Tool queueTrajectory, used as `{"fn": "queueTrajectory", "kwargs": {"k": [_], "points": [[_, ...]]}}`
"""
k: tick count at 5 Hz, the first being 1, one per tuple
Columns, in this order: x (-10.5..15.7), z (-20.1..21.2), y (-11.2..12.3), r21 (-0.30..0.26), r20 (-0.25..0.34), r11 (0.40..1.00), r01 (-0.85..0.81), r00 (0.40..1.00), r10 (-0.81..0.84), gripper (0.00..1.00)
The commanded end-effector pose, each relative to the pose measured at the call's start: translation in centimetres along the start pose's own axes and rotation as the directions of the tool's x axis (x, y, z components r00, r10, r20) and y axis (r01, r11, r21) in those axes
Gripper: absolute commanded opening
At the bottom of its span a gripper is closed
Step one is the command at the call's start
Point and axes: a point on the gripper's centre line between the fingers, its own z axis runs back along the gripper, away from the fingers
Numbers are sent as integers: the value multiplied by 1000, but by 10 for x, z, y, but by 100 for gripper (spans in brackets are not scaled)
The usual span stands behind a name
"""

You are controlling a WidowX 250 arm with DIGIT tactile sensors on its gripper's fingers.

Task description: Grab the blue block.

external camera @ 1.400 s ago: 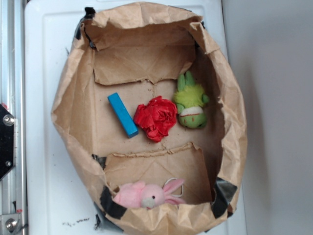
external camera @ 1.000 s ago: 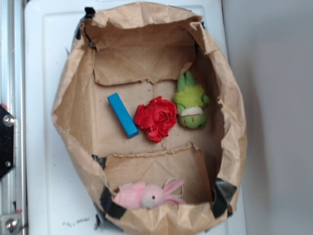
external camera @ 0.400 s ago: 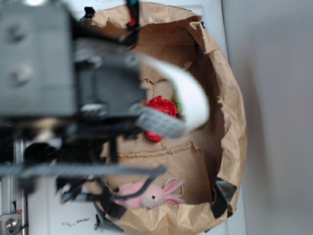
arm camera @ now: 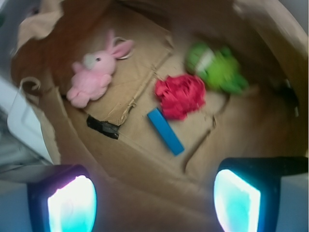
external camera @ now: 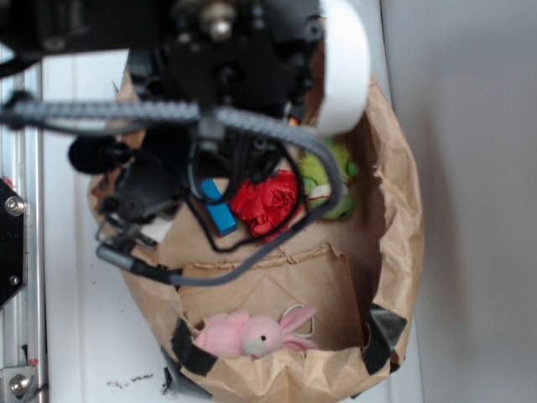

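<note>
The approach is in hand: the gripper (arm camera: 154, 193) hangs above the paper bag (external camera: 394, 210) with its jaws spread wide and empty. The blue block (arm camera: 165, 131) lies mid-floor, touching the red flower (arm camera: 180, 95). Next, I judge, it must descend, centred across the block's narrow width.
</note>
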Motion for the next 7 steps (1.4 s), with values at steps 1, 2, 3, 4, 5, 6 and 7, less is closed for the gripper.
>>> {"fn": "queueTrajectory", "kwargs": {"k": [1,2,3,4,5,6,7], "points": [[13,-11,18,63,13,997,-43,999,42,100],[13,-11,18,63,13,997,-43,999,42,100],[13,-11,18,63,13,997,-43,999,42,100],[13,-46,19,123,48,992,39,998,-45,100],[8,-71,25,129,53,982,139,988,-146,100],[0,-84,23,135,61,959,248,964,-258,100],[-2,-101,23,120,11,945,305,951,-309,100]]}}
